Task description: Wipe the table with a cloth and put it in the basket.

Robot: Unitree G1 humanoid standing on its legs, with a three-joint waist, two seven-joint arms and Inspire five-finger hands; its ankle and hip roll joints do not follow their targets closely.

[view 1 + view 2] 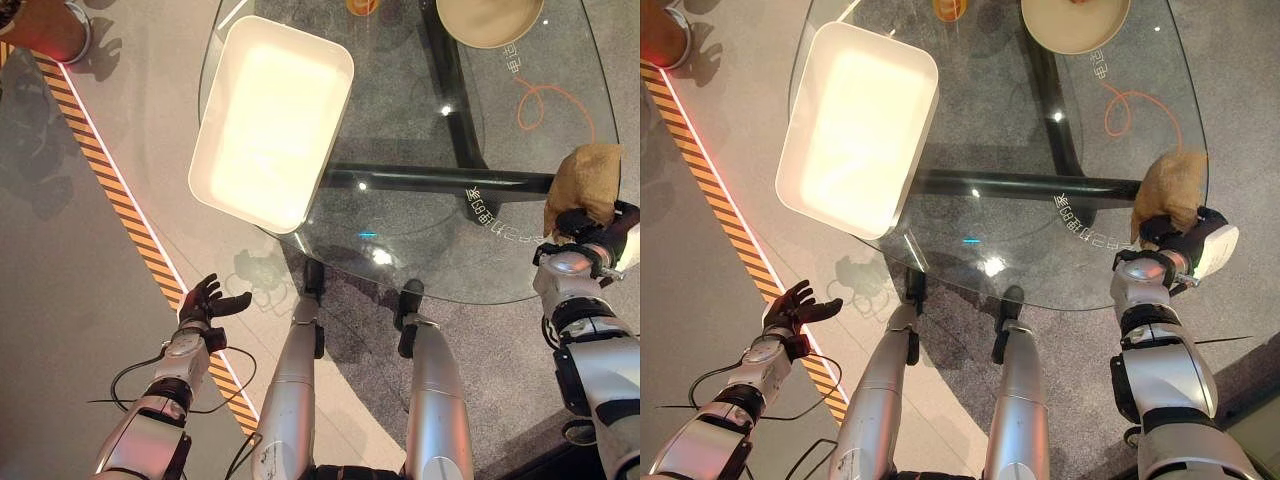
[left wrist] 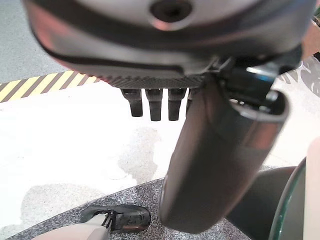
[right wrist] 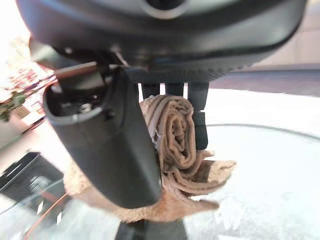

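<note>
**Cloth held at the table's edge, basket far across the glass**

Left eye view: the right robot hand sits at the right rim of the round glass table, with the tan cloth bunched in its grip above the glass. The white basket lies at the opposite side of the table, well apart from the cloth. A risk here: working so near the rim, a stroke outward could drag the cloth off the edge.

Right eye view: the left robot hand hangs low over the floor beside the striped tape, fingers spread and empty. A beige bowl stands at the far rim; a wide sweep toward it could nudge it.

Left wrist view: the fingers of this robot hand hang straight, holding nothing.

Right wrist view: the fingers and thumb curl round the rolled cloth, clamping it above the glass. The wad is loose and folded, with layers spilling below the grip; I judge a fold could slip free during wiping or on the carry to the basket.
</note>
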